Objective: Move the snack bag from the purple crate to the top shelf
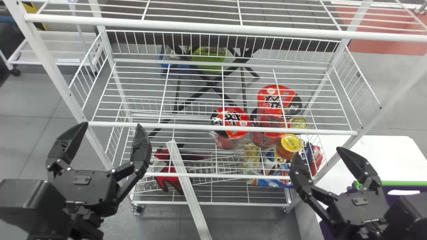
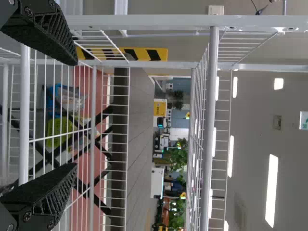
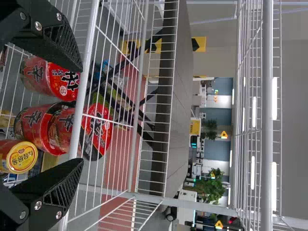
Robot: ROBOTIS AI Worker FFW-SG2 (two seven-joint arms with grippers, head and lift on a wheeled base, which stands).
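The purple crate (image 1: 398, 190) is at the lower right in the head view, largely covered by my right gripper (image 1: 318, 154) and its arm. That gripper is open, in front of the rack's right part. A small bright green piece (image 1: 357, 185) peeks out behind it; I cannot tell what it is. My left gripper (image 1: 110, 128) is held open at the rack's left front. The top shelf (image 1: 217, 28) crosses the upper head view as white wire. In the left wrist view, the left gripper (image 2: 77, 111) has parted fingers; in the right wrist view, the right gripper (image 3: 83, 115) also holds nothing.
Red noodle cups (image 1: 233, 123), a yellow-lidded can (image 1: 290, 144) and several packets stand on lower rack levels. The middle wire shelf's front rail (image 1: 220, 127) runs between the grippers. A white table (image 1: 387, 156) is at right, and a white bar (image 1: 188, 190) slants up against the rack.
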